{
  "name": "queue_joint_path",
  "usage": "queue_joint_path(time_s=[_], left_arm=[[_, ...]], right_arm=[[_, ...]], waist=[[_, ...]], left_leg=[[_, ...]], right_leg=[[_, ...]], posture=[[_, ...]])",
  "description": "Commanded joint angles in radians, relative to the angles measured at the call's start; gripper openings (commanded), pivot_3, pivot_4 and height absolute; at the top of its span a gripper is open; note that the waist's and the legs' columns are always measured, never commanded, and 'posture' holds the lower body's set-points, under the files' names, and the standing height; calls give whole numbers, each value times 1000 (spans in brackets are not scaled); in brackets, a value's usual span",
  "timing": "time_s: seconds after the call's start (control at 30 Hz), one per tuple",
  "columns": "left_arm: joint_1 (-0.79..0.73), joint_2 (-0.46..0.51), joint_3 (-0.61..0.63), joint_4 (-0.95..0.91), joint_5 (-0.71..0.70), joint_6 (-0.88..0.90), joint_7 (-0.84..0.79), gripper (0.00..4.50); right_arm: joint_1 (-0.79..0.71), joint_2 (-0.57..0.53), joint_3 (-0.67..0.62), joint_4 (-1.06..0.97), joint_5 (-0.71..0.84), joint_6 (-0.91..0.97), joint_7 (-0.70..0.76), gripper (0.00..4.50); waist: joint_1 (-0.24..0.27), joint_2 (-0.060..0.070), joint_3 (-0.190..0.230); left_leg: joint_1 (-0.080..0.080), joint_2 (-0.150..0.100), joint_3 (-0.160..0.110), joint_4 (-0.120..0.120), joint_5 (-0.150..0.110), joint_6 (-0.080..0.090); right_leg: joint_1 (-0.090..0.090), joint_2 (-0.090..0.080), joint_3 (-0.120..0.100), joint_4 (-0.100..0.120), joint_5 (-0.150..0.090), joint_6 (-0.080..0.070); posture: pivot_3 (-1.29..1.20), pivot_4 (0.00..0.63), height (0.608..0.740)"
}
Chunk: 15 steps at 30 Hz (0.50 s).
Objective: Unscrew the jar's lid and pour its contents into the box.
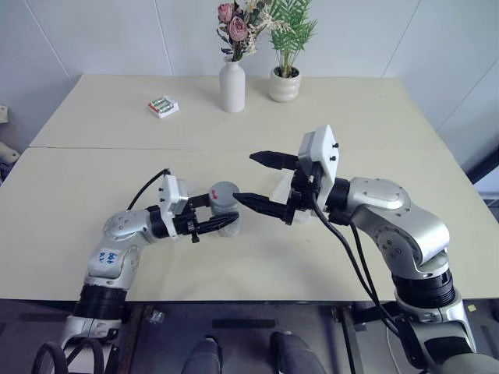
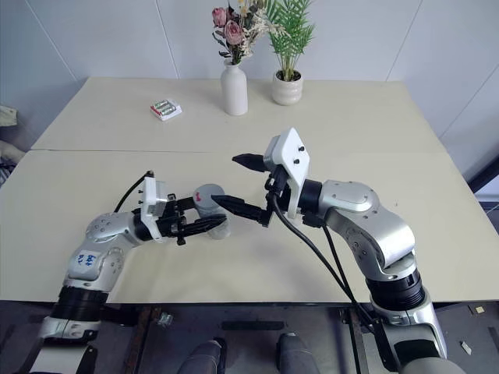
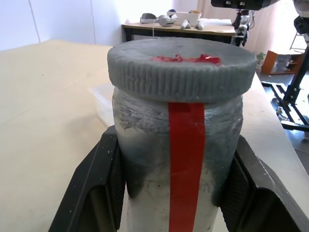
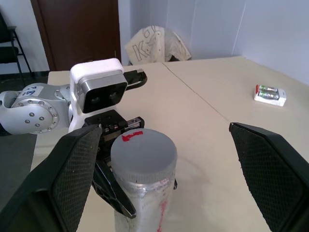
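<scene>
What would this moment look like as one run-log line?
left gripper: shut on jar | lid: still on | right gripper: open beside lid

You see one silvery-grey metallic jar (image 1: 224, 204) with one ridged grey lid (image 3: 181, 66), one white-and-red battery pack (image 1: 163, 107), one tall white vase (image 1: 231, 87), one white plant pot (image 1: 284, 85).

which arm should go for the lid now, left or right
Right, most likely. The left gripper is shut on the jar, holding it upright, so it is busy. The right gripper is open, its fingers still short of the lid, which is not yet off.
</scene>
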Motion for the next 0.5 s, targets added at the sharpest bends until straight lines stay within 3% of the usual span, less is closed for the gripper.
queue_joint_path(time_s=[0.03,0.5], left_arm=[[-36,-4,-12,17,23,-26,-29,2085],[-92,-64,-12,77,47,-34,-32,2085]], right_arm=[[-39,20,7,-40,2,48,-52,4500],[19,76,78,39,-93,-28,-56,4500]], waist=[[-2,0,0],[-2,0,0]], left_leg=[[0,0,0,0,0,0],[0,0,-1,0,1,0]], right_leg=[[0,0,0,0,0,0],[0,0,-1,2,0,0]], posture=[[0,150,740],[0,150,740]])
